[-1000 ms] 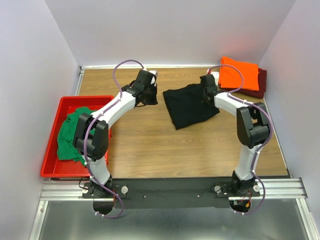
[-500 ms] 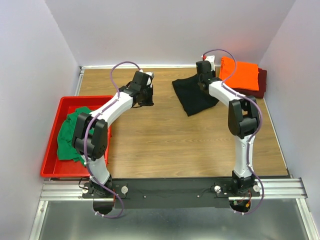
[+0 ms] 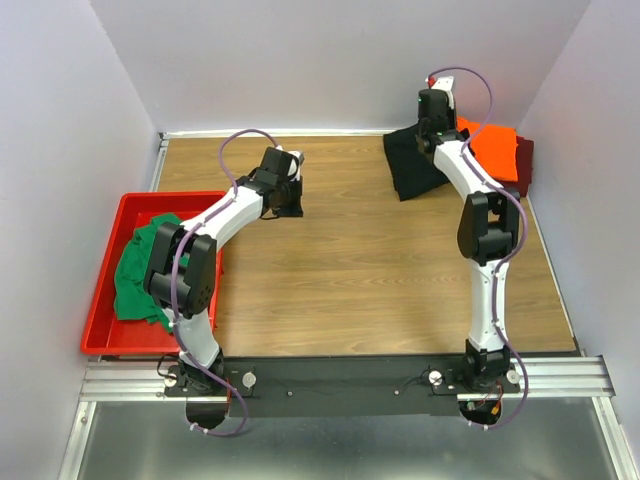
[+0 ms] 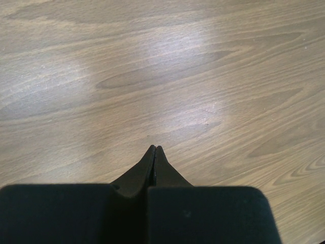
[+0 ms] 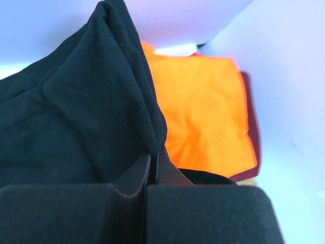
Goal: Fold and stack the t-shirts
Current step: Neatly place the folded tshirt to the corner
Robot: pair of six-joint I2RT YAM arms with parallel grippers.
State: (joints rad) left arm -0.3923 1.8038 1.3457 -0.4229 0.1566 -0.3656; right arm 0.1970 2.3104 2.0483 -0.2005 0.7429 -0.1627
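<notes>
My right gripper [image 3: 436, 122] [image 5: 154, 151] is shut on the edge of the folded black t-shirt [image 3: 412, 165] [image 5: 76, 117], which hangs lifted at the far right of the table. Just beyond it lies the folded orange t-shirt [image 3: 492, 148] [image 5: 203, 112] on top of the maroon t-shirt [image 3: 522, 160] [image 5: 252, 127], in the back right corner. The green t-shirt [image 3: 140, 265] lies crumpled in the red tray [image 3: 110, 340] at the left. My left gripper [image 3: 288, 190] [image 4: 155, 148] is shut with nothing in it, its tips just over bare wood.
White walls close the table on the left, back and right. The orange and maroon stack sits close against the right wall. A metal rail [image 3: 340, 375] runs along the near edge with both arm bases on it.
The right arm has carried the black t-shirt up and to the right, from the table's middle toward the orange stack. The left gripper has drifted slightly down and left.
</notes>
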